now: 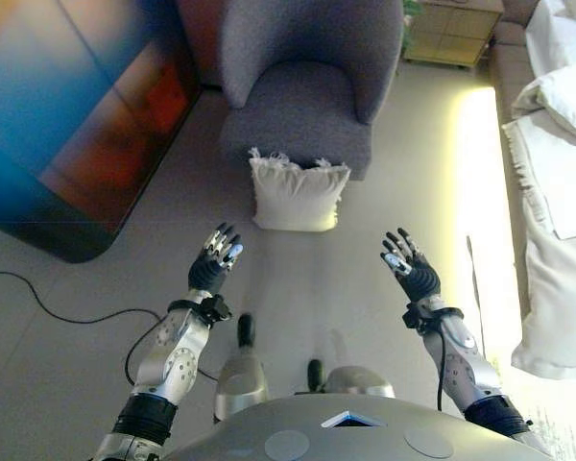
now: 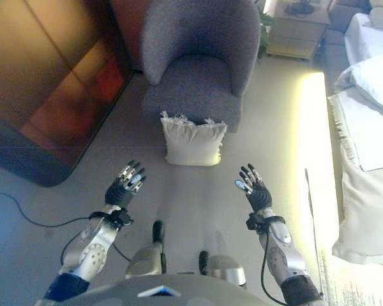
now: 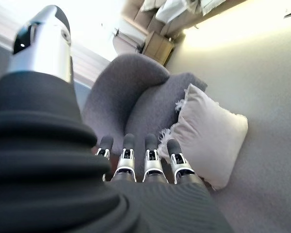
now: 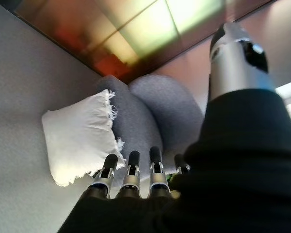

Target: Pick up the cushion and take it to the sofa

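A white cushion [image 1: 298, 195] with fringed top edge stands on the floor, leaning against the front of a grey armchair [image 1: 302, 96]. It also shows in the left wrist view [image 3: 211, 136] and the right wrist view [image 4: 80, 136]. My left hand [image 1: 216, 257] is open, held above the floor to the cushion's near left, apart from it. My right hand [image 1: 408, 264] is open, held to the cushion's near right, apart from it. Both hands are empty.
A dark glossy cabinet [image 1: 77, 125] stands at the left. A brown sofa with white pillows [image 1: 557, 192] runs along the right side. A light wooden cabinet [image 1: 451, 34] stands behind the armchair at the far right.
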Tool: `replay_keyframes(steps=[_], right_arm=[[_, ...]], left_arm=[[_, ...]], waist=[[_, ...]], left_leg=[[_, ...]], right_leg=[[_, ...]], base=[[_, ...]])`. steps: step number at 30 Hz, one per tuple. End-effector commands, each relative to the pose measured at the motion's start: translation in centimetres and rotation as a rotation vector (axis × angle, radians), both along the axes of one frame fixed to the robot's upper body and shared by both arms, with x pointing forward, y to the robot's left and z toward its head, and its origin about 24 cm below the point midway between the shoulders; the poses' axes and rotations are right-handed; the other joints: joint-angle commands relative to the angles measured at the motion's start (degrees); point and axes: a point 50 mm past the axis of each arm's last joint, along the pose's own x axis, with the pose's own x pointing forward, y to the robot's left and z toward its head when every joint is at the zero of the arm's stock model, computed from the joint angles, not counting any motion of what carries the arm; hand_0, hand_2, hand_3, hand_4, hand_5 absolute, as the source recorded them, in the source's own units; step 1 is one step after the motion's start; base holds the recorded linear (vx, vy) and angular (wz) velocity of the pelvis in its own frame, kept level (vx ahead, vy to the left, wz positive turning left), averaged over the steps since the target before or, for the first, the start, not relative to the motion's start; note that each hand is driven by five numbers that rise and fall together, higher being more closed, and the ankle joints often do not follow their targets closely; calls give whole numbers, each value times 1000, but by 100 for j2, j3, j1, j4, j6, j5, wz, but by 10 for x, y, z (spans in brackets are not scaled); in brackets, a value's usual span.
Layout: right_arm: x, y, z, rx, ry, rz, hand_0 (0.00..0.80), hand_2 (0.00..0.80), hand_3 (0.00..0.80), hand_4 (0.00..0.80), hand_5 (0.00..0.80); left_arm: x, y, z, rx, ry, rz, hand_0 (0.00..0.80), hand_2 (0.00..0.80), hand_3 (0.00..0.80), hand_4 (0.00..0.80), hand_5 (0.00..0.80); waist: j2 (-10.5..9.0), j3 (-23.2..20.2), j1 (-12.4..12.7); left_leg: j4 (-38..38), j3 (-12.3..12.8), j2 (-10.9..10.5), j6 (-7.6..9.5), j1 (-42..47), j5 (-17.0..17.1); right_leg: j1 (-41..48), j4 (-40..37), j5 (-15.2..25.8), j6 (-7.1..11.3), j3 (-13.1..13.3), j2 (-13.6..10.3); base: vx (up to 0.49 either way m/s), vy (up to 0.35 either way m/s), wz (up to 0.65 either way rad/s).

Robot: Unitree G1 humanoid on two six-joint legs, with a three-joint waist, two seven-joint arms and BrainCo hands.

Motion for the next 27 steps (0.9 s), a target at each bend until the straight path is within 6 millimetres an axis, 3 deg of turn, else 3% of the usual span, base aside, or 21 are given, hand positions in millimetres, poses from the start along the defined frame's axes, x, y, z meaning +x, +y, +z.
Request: replay_keyframes(steps=[1, 4, 5, 6, 11, 12, 14, 16, 19, 22, 24, 25, 27], right_arm=[[5, 7, 18, 44, -101, 25, 0, 0, 0, 0, 0], [1, 8, 17, 52, -89, 21, 0, 0, 0, 0, 0], [1, 8, 15, 59, -82, 12, 0, 0, 0, 0, 0], [1, 8, 14, 69, -76, 2, 0, 0, 0, 0, 0], [10, 16, 15, 87, -102, -18, 0, 0, 0, 0, 0], [12, 19, 16, 92, -105, -23, 0, 0, 0, 0, 0], [14, 24, 16, 104, -107, -32, 0, 0, 0, 0, 0], [13, 28, 14, 103, -102, -28, 0, 0, 0, 0, 0], [5, 26, 11, 88, -93, -41, 0, 0, 0, 0, 0], [1, 17, 9, 87, -105, -63, 0, 0, 0, 0, 0], [4, 12, 13, 89, -116, -70, 0, 0, 0, 0, 0], [8, 10, 15, 89, -120, -76, 0, 0, 0, 0, 0], [12, 9, 18, 88, -119, -77, 0, 0, 0, 0, 0]], left_arm=[[4, 14, 21, 71, -109, 40, 0, 0, 0, 0, 0], [4, 20, 26, 102, -143, 48, 0, 0, 0, 0, 0], [4, 21, 25, 108, -140, 48, 0, 0, 0, 0, 0], [4, 23, 25, 116, -136, 49, 0, 0, 0, 0, 0], [9, 21, 29, 122, -177, -16, 0, 0, 0, 0, 0], [10, 21, 29, 128, -172, -14, 0, 0, 0, 0, 0], [14, 22, 28, 131, -164, -11, 0, 0, 0, 0, 0], [18, 24, 29, 122, -163, -12, 0, 0, 0, 0, 0], [20, 25, 34, 104, -171, -14, 0, 0, 0, 0, 0], [21, 26, 34, 88, -179, -1, 0, 0, 0, 0, 0], [22, 24, 35, 81, -186, 0, 0, 0, 0, 0, 0], [23, 23, 37, 80, -189, -6, 0, 0, 0, 0, 0], [24, 23, 39, 91, -189, -5, 0, 0, 0, 0, 0]], waist=[[-109, -181, 19], [-132, -229, 30], [-156, -252, 56], [-209, -293, 99], [-363, -500, 265], [-317, -522, 277], [-214, -517, 244], [-151, -502, 191], [-135, -404, 36], [-212, -270, -161], [-363, -187, -321], [-442, -173, -406], [-483, -171, -510]], left_leg=[[-198, 358, -56, 37, -324, 844], [66, 414, -126, 178, -165, 646], [254, 327, -186, 230, -172, 594], [448, 197, -282, 294, -172, 552], [957, 231, -618, 689, -152, 95], [1003, 250, -675, 785, -45, -40], [1073, 241, -727, 884, 150, -218], [1130, 253, -792, 918, 339, -330], [1114, 275, -888, 875, 688, -449], [1102, 270, -928, 772, 990, -666], [1205, 221, -1016, 703, 1147, -964], [1261, 136, -1062, 680, 1226, -1138], [1330, -8, -1033, 652, 1401, -1365]], right_leg=[[275, 397, -365, 823, -81, -310], [323, 649, -513, 930, -228, -479], [338, 738, -516, 970, -242, -534], [358, 835, -410, 1055, -255, -618], [112, 2215, 576, 1460, -615, -1114], [-104, 2875, 900, 1455, -716, -1224], [-582, 3675, 1110, 1351, -777, -1360], [-1045, 3900, 1101, 1217, -903, -1501], [-1450, 3058, 862, 1104, -1191, -1625], [-1800, 1557, 1139, 1175, -1285, -1819], [-1982, 614, 1669, 1427, -1012, -1958], [-2084, 129, 1975, 1562, -751, -1990], [-2154, -520, 2321, 1685, -508, -1976]], base=[[436, 135, -29], [464, 140, -34], [423, 113, -58], [388, 99, -68], [339, 148, -15], [327, 214, -14], [317, 228, -30], [300, 174, -7], [272, 30, -4], [264, -115, 8], [354, -204, 15], [453, -218, 12], [460, -190, 37]])
